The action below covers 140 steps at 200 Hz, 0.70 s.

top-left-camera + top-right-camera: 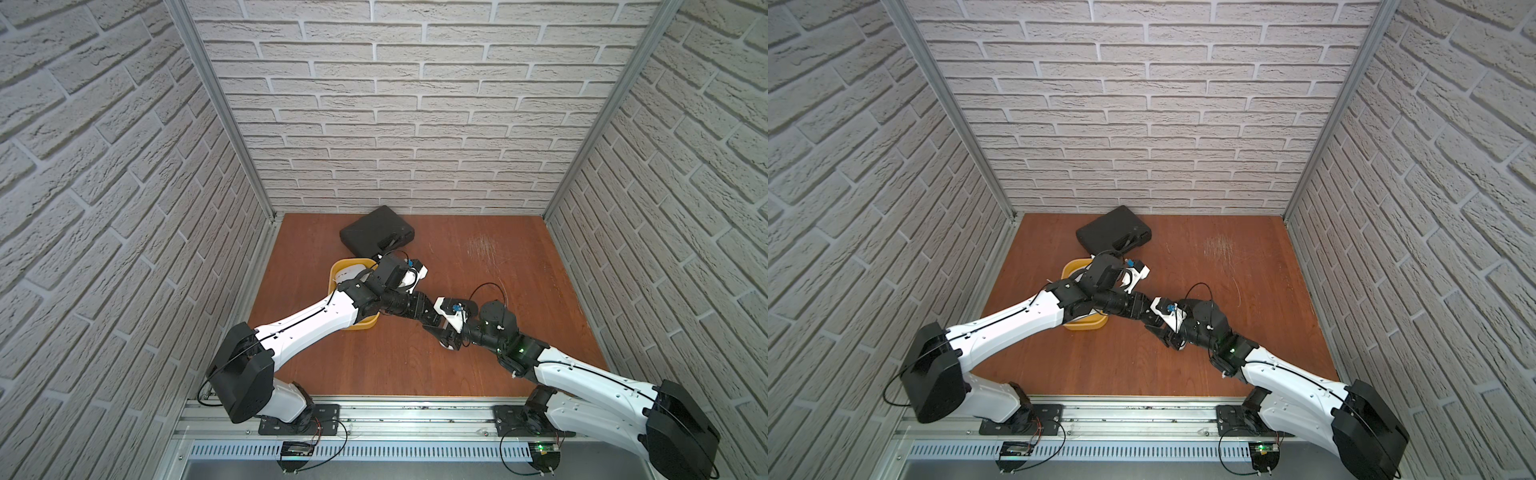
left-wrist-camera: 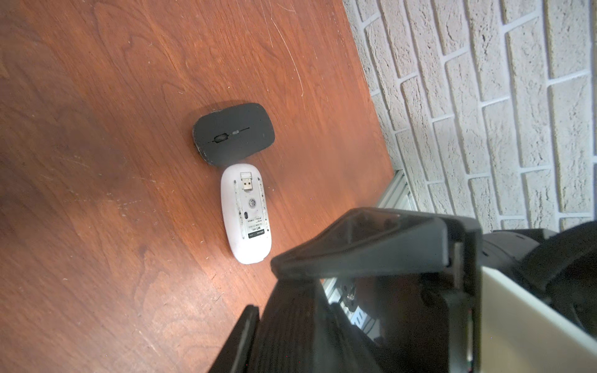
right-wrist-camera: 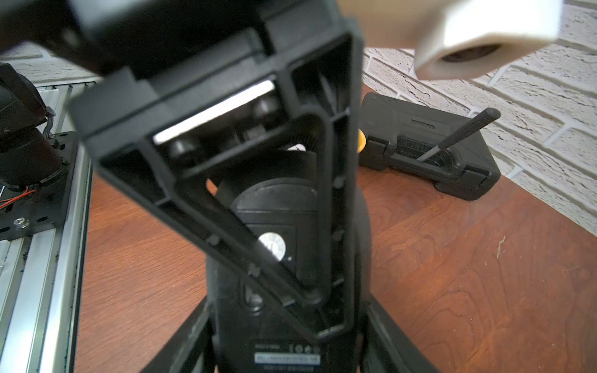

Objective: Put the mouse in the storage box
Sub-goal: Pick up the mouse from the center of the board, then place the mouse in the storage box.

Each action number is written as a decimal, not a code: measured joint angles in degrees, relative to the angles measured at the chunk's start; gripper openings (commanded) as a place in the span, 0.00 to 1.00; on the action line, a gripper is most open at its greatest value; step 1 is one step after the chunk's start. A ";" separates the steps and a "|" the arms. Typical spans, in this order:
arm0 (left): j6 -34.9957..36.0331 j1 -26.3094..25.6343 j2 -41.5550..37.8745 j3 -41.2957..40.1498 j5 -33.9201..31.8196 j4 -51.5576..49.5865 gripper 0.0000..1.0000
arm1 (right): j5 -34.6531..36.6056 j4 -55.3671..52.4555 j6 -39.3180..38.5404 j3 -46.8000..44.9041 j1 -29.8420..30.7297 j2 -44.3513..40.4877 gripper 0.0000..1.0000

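Both grippers meet over the table's middle, to the right of the yellow storage box [image 1: 337, 266]. A black mouse [image 3: 277, 200] is held off the table with its underside toward the right wrist camera. My right gripper [image 3: 284, 355] has a finger on each long side of it. My left gripper [image 1: 434, 328] is shut on the same mouse, one of its fingers [image 3: 336, 193] lying flat across the underside; the other is hidden. A white mouse [image 1: 347, 274] lies in the storage box. Another black mouse [image 2: 234, 134] and an upturned white mouse [image 2: 247, 214] lie on the table.
A black hard case [image 1: 376, 235] with a thin rod [image 3: 458, 135] on it sits against the back wall, just behind the storage box. My left arm passes over the box. Brick walls close in three sides, and a metal rail [image 1: 374, 409] runs along the front.
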 measured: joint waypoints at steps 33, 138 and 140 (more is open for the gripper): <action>-0.04 4.74 -1.64 -0.68 0.63 0.04 0.11 | 1.38 0.72 1.05 0.11 0.07 0.11 0.93; 10.88 18.23 -7.82 7.30 -26.29 -24.44 0.16 | 11.93 4.72 2.19 -2.84 0.07 -0.28 0.93; 11.02 18.23 -7.74 7.39 -26.86 -24.72 0.16 | 12.00 4.76 2.19 -2.84 0.07 -0.28 0.93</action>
